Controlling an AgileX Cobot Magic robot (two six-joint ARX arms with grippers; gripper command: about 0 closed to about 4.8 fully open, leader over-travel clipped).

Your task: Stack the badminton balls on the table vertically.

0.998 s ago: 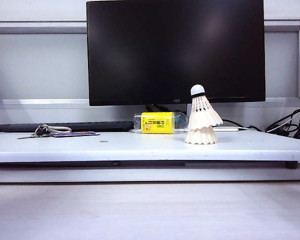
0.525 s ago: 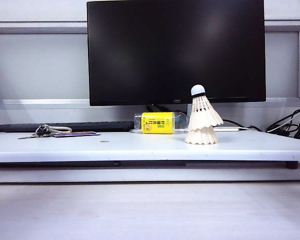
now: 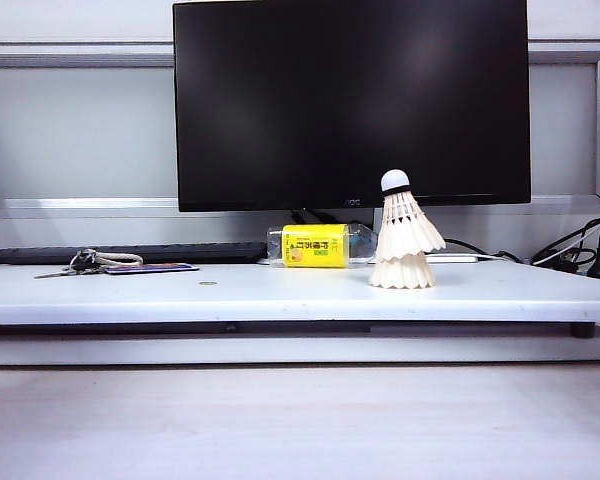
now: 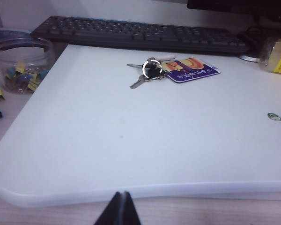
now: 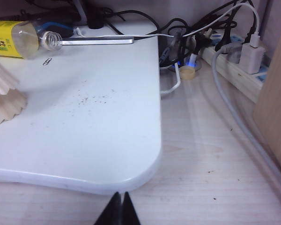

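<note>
Below the front edge of the table [image 4: 131, 140], our left pincer [image 4: 118, 208] sits fully closed and empty, its dark tips pressed together over the pale wood surface. Our right pincer [image 5: 118, 208] is closed and empty too, low before the table's rounded corner. Neither arm shows in the exterior view.

Across the last second nothing on the table has shifted: the badminton balls [image 3: 405, 240] stand exactly where they stood, one nested upright on the other, cork tip uppermost, skirt rim resting flat on the white slab. Holding steady with no pincer near them, the stack reads to us as finished, and we judge the task done, with both arms parked clear of it.

From the right pincer outward, the table's corner lies nearest, then bare speckled slab, then the lower skirts of the stack at the frame's edge. Beyond that corner, cables [image 5: 192, 28] and a power strip [image 5: 239, 65] crowd the lower surface, so room there is tight. From the left pincer outward we meet the table's long edge, a wide bare stretch, then a bunch of keys [image 4: 152, 72] with a purple tag and a keyboard [image 4: 140, 33] behind; a clear jar [image 4: 21, 58] stands off the slab. The yellow-labelled bottle [image 3: 315, 245] lies just behind the stack, near it, with the monitor [image 3: 350, 100] beyond.
</note>
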